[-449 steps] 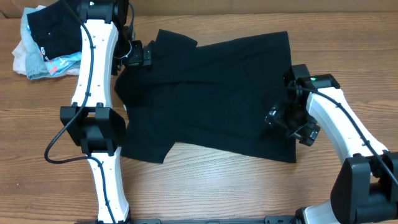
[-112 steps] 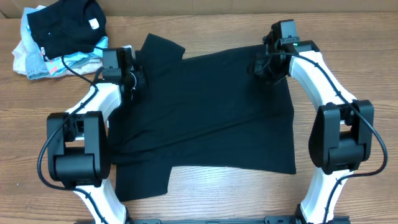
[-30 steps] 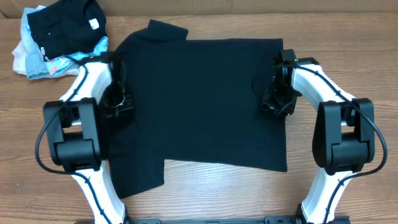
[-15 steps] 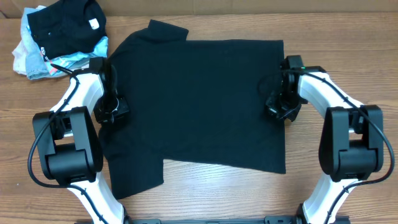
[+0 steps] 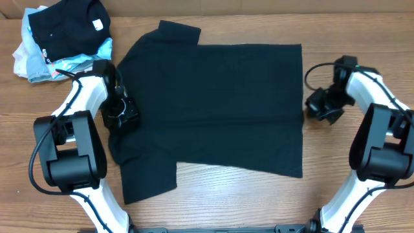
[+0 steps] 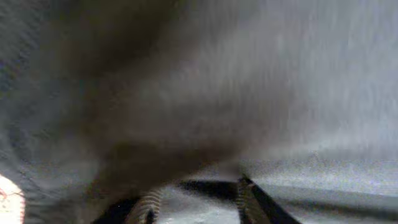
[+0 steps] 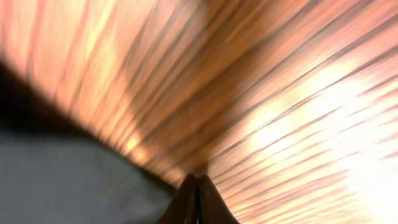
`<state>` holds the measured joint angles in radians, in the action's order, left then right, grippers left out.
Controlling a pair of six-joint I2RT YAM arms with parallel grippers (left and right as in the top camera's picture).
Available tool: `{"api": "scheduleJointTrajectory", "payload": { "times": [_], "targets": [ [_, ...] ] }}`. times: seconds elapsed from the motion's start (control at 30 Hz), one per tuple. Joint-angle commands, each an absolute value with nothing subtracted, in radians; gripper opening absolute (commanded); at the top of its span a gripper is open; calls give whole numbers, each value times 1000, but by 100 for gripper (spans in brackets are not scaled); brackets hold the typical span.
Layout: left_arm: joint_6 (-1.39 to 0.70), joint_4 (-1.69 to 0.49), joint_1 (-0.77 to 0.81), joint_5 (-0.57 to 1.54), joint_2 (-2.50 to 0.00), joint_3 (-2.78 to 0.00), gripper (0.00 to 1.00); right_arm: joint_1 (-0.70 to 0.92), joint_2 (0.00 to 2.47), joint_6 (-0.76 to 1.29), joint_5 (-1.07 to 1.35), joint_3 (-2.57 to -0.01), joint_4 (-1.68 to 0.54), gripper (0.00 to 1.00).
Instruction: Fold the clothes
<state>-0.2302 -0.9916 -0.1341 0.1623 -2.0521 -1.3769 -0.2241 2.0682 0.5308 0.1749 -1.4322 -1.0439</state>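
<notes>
No legible text, apparently.

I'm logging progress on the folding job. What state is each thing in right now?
black T-shirt: unfolded, spread flat on the table.
left gripper: fingers apart, at the shirt's left edge.
right gripper: fingers shut, empty, just off the shirt's right edge.
pile of other clothes: crumpled heap at the far left corner.
</notes>
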Motion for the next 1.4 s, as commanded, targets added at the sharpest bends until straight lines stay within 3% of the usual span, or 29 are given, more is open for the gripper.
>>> {"api": "scheduleJointTrajectory", "payload": {
  "times": [0.0, 0.07, 0.13, 0.23, 0.27, 0.33, 0.37, 0.4, 0.43, 0.5, 0.57, 0.63, 0.8, 1.07, 1.17, 1.37],
  "targets": [
    [-200, -1038, -130, 211, -2143, -1368, 33, -244, 2082, 501, 107, -1529, -1087, 4],
    [-198, -1084, -129, 212, -2126, -1422, 14, -241, 2082, 500, 107, -1581, -1140, 4],
    [-183, -1118, -124, 211, -2092, -1473, 14, -229, 2082, 497, 109, -1620, -1188, 6],
    [-178, -1134, -107, 207, -2014, -1514, 16, -202, 2082, 451, 162, -1647, -1246, 19],
    [-179, -1134, -103, 200, -1992, -1514, 17, -194, 2082, 419, 189, -1646, -1257, 26],
    [-184, -1152, -96, 144, -1944, -1514, 20, -164, 2082, 322, 251, -1642, -1304, 72],
    [-216, -1174, -97, 83, -1921, -1514, 24, -147, 2082, 302, 252, -1641, -1332, 76],
    [-252, -1194, -97, 29, -1905, -1514, 28, -128, 2082, 295, 239, -1640, -1359, 73],
    [-272, -1211, -101, -11, -1894, -1514, 34, -105, 2082, 295, 221, -1640, -1382, 65],
    [-272, -1231, -110, -26, -1888, -1514, 50, -64, 2082, 297, 202, -1639, -1394, 38],
    [-253, -1228, -118, 2, -1895, -1501, 57, -16, 2082, 299, 199, -1637, -1384, 28],
    [-238, -1202, -118, 17, -1901, -1475, 55, 20, 2082, 300, 190, -1634, -1373, 27],
    [-236, -1042, -119, 26, -1924, -1351, 27, 101, 2082, 368, 89, -1608, -1376, 23],
    [-240, -916, -181, -22, -2035, -1283, 22, 132, 2082, 427, 69, -1468, -1314, 23],
    [-240, -920, -213, -32, -2070, -1283, 23, 132, 2082, 471, 72, -1395, -1250, 21],
    [-239, -960, -224, 3, -2087, -1283, 47, 127, 2082, 537, 72, -1282, -1133, 4]
  ]
}}
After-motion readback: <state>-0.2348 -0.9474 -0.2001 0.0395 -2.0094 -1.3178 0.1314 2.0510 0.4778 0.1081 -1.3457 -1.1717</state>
